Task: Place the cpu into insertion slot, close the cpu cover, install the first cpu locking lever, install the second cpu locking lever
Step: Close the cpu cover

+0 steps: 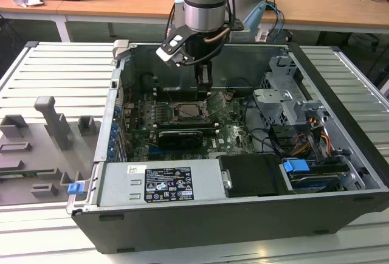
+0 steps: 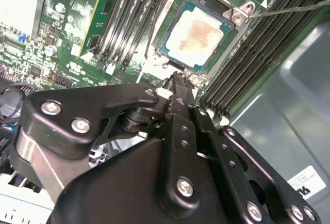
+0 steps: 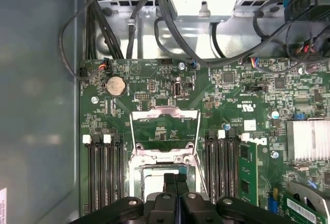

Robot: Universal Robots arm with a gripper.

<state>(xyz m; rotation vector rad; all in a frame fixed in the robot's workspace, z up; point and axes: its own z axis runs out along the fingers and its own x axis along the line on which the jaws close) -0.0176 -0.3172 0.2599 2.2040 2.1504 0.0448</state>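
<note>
Above the insertion slot (image 3: 139, 172) on the motherboard (image 3: 232, 110), the gripper (image 2: 178, 77) hangs, fingers pressed together; the cpu (image 2: 192, 34) is seated and the cpu cover (image 3: 165, 131) is hinged open.

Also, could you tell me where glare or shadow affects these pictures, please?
In the second wrist view, glare washes a block out to white, while the cpu is clearly lit and the end effector reads dark. In the exterior view, the inside of the case lies in shade beside the bright slatted table.
</note>
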